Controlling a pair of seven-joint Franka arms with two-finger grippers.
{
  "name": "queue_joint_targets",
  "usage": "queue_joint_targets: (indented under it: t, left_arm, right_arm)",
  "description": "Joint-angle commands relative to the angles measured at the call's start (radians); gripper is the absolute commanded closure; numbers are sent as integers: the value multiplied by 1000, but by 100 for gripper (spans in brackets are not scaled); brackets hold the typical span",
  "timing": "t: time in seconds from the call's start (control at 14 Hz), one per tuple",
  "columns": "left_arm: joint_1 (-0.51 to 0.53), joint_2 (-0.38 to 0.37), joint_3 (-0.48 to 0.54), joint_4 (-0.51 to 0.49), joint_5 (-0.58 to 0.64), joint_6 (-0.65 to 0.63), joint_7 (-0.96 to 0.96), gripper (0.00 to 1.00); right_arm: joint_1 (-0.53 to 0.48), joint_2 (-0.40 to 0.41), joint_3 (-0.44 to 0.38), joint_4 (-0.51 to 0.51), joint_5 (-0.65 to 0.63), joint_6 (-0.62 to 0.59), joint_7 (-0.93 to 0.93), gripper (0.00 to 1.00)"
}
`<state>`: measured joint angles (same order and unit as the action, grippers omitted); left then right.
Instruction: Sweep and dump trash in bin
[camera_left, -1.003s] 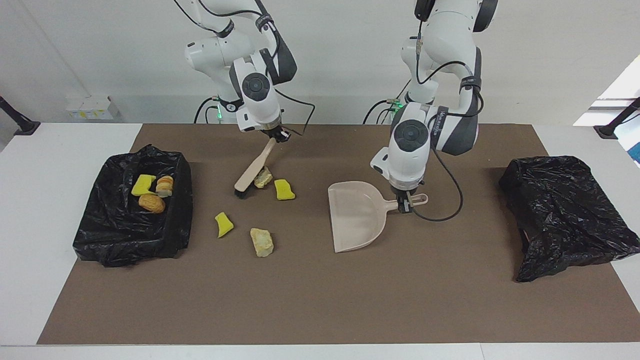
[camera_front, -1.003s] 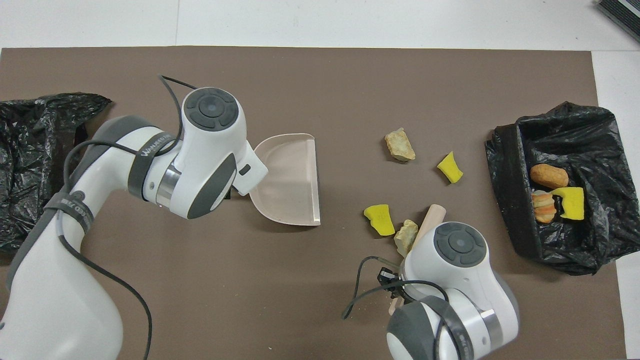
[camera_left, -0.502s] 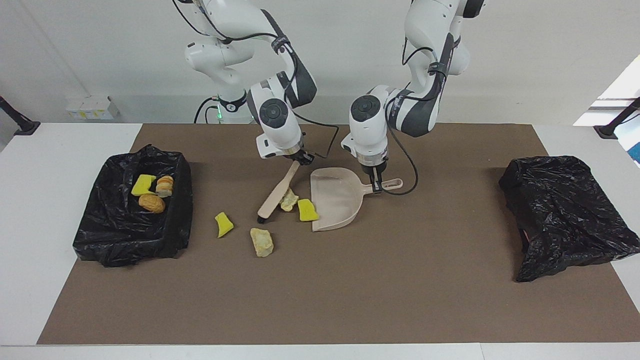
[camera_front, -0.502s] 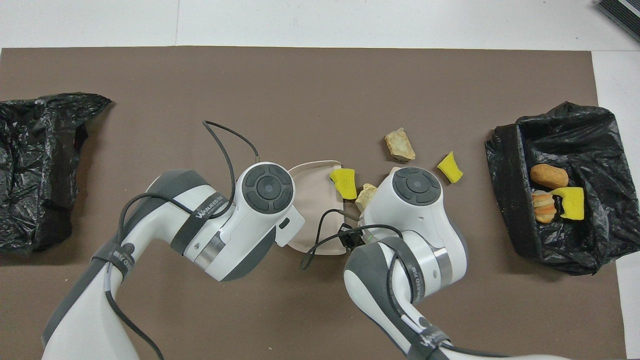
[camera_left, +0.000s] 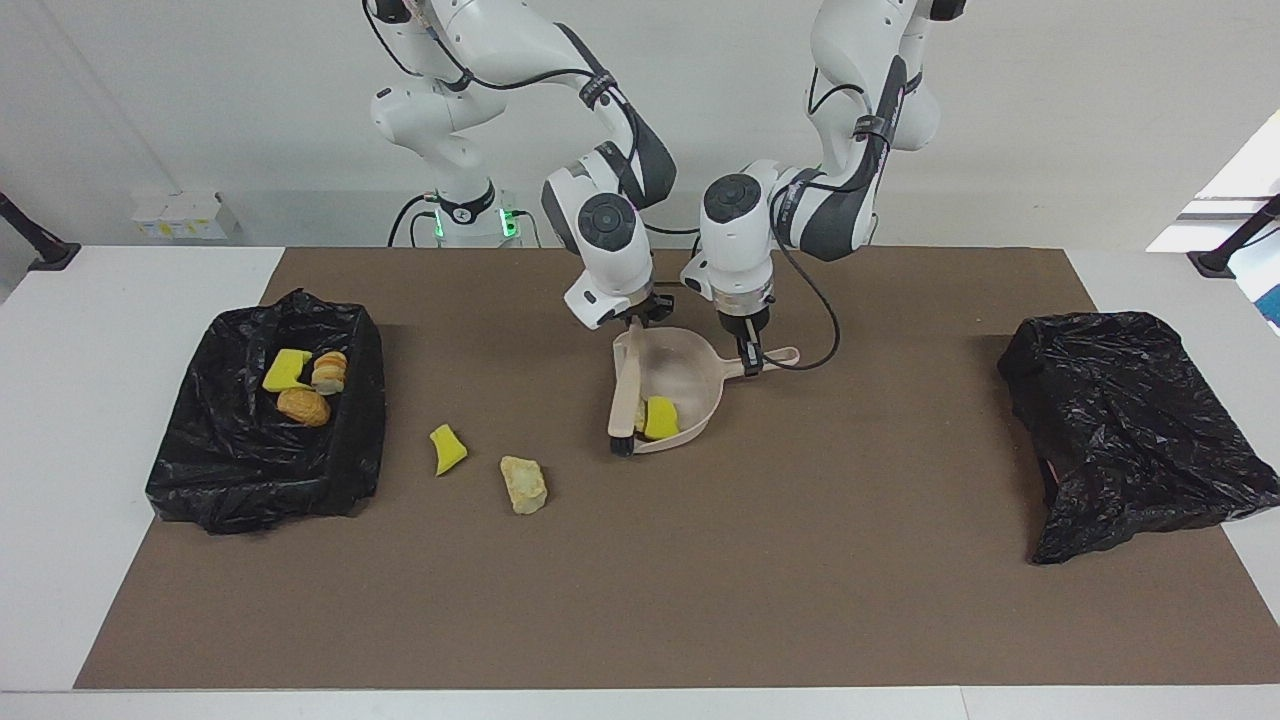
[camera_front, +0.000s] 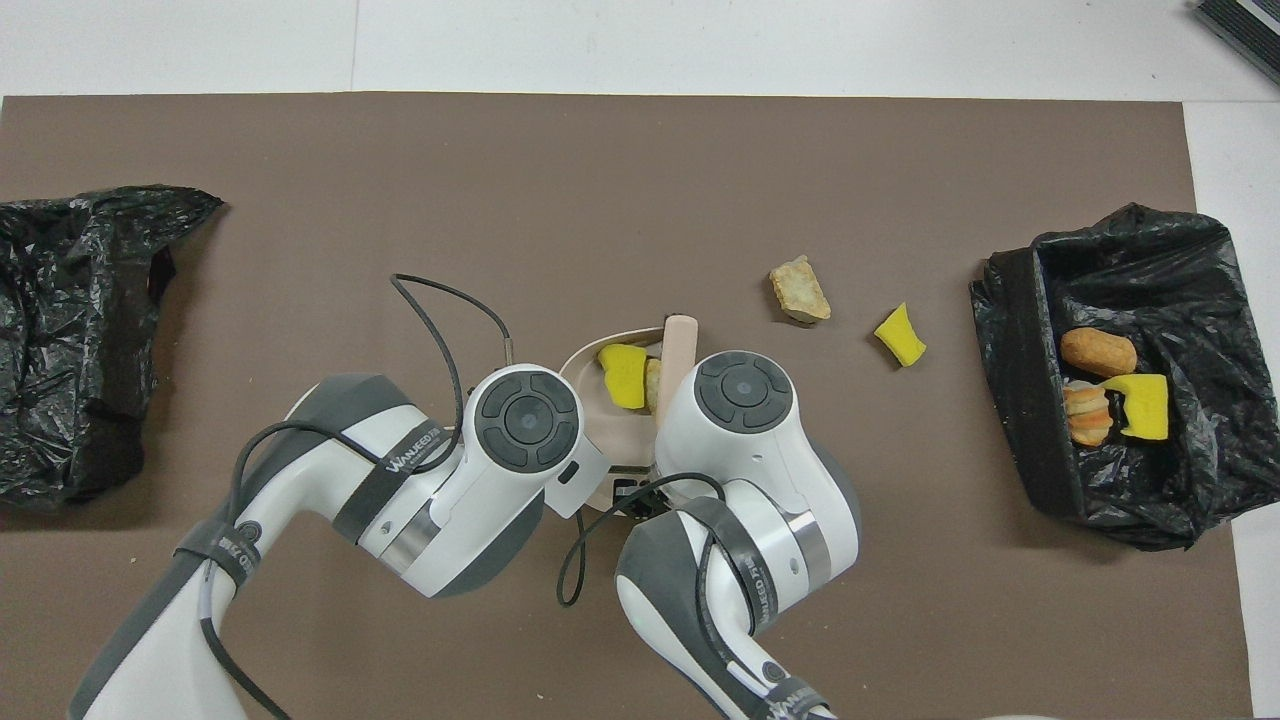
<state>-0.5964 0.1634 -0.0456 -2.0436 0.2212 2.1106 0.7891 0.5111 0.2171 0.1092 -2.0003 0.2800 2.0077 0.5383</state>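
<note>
Your right pincer grips the brush, left pincer grips the dustpan holding a yellow sponge chunk; next sweep remaining trash.

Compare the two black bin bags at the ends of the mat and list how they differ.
The black bag at the right arm's end lies open, showing its inside; the black bag at the left arm's end is slumped with no opening showing in the facing view. The first holds trash: yellow sponge, a banded lump and an orange-brown lump; none shows in the second. Both are crumpled glossy black plastic at the brown mat's edges.
</note>
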Motion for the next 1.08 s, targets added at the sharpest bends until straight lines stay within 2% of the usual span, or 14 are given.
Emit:
queue_joint_targets:
  t: [0.0,0.36,0.5,0.65,0.79,1.0]
  left_arm:
    - [-3,-8,7,-35,12,62,-27,100]
    - [3,-7,9,-35,12,65,-28,100]
    - [4,-7,10,-35,10,62,-36,100]
    - [13,7,13,14,10,11,-33,100]
    - [27,47,12,100,7,-69,-30,100]
    - [46,71,12,163,3,-133,-30,100]
  right_arm:
    - [-16,-22,0,5,7,-10,-107,100]
    - [-95,-91,-8,20,-82,-128,-224,100]
    - [-106,-82,-2,69,-214,-216,-219,100]
    - [-109,-81,-9,80,-275,-286,-210,100]
    - [-152,-88,-8,65,-318,-313,-132,100]
    - [-225,-85,-8,55,-369,-317,44,100]
